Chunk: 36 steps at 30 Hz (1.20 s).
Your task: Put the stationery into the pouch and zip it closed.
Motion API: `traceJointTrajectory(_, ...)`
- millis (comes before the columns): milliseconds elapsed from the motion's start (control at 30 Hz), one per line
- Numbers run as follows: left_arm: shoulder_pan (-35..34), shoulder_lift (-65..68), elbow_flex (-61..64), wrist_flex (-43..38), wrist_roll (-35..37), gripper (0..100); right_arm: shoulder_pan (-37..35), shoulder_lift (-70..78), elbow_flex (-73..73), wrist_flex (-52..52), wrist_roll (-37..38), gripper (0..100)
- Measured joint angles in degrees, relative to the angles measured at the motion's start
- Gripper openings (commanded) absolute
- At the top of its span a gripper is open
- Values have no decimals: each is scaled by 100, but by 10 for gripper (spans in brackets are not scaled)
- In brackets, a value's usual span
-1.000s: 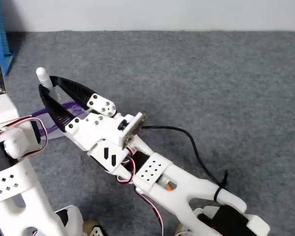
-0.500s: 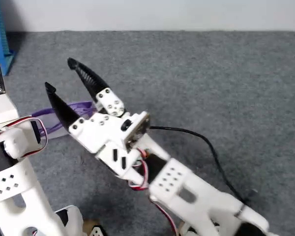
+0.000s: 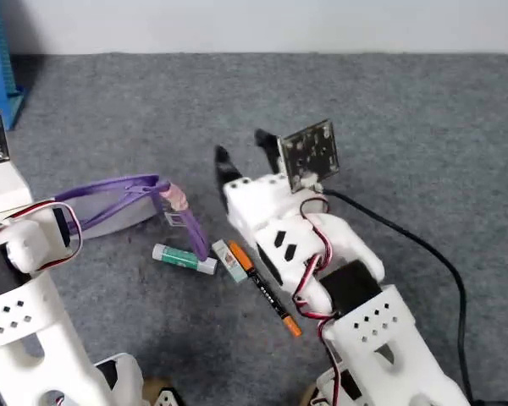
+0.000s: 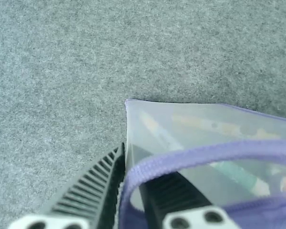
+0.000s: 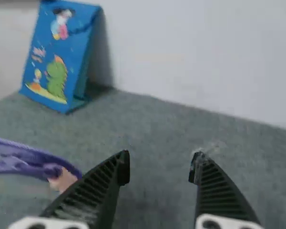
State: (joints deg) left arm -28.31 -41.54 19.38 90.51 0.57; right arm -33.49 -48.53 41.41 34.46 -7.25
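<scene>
A: Where is the pouch [image 3: 110, 201]?
B: Left of centre in the high view, on the grey desk [image 3: 389, 110], mouth open, with its purple rim running to a pink tab [image 3: 177, 199].

A: And the left hand [image 4: 128, 160]?
B: At the bottom of the left wrist view, clamped on the pouch's clear wall just under the rim, one finger outside and the other seen through the plastic.

A: The right hand [image 3: 245, 156]?
B: In the centre of the high view, raised off the desk, black fingers apart and gripping nothing. In its own view the hand [image 5: 159, 167] points towards the wall. The pouch rim [image 5: 24, 160] is at the lower left, and a blue box [image 5: 62, 57] is at the upper left.

A: Where is the stationery?
B: Some inside the pouch, the rest on the desk below the tab. A green-and-white stick [image 3: 184, 259] lies on the left. A small block [image 3: 231, 260] lies beside it. An orange-and-black pen [image 3: 267, 290] slants towards the lower right, touching the block. The stick [image 4: 238, 176] also shows through the pouch wall at the right of the left wrist view.

A: Anything else?
B: A black cable [image 3: 406, 237] crosses the desk at the right.
</scene>
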Motion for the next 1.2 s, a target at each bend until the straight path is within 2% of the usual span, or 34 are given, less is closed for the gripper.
traceJointTrajectory(167, 0, 0, 0, 0, 0, 13, 44, 510, 0, 1301, 0, 211)
traceJointTrajectory(300, 0, 0, 0, 0, 0, 13, 44, 1354, 0, 1618, 0, 211)
traceJointTrajectory(433, 0, 0, 0, 0, 0, 13, 9, 2286, 0, 1618, 0, 211)
traceJointTrajectory(700, -18, 0, 35, 0, 0, 13, -747, 3314, 0, 1407, 0, 211)
traceJointTrajectory(1133, -35, -9, 141, 0, 0, 13, -774, 4721, 0, 519, 35, 211)
traceJointTrajectory(1200, -35, -9, 141, 0, 0, 13, -774, 4809, -9, 404, 132, 184)
